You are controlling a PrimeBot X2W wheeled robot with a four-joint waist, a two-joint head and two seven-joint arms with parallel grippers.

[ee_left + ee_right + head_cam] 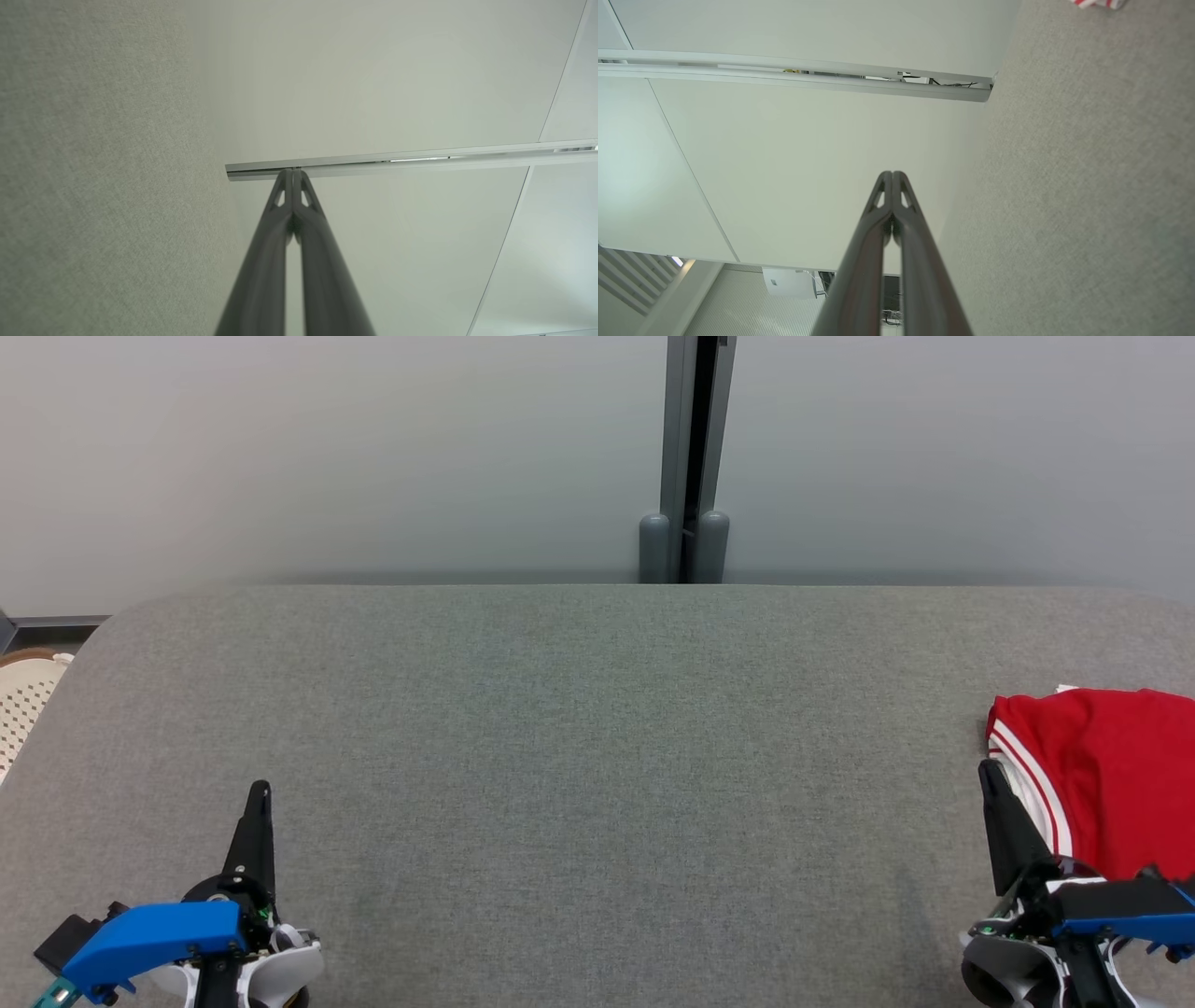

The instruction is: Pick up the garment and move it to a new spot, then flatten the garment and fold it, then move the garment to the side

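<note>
The garment (1111,775) is red with white stripes along its edge and lies folded at the right edge of the grey table (579,747); a sliver of the garment (1097,3) shows at the top of the right wrist view. My right gripper (988,771) is shut, its tips just left of the garment's striped edge, nothing held. At the lower left my left gripper (260,791) is shut and empty above bare table, far from the garment. In the wrist views the fingers of the left gripper (293,171) and of the right gripper (892,173) are pressed together.
Pale partition panels with a grey post (689,457) stand behind the table's far edge. A cream perforated basket (23,700) sits beyond the table's left edge. The table's rounded far corners curve away at left and right.
</note>
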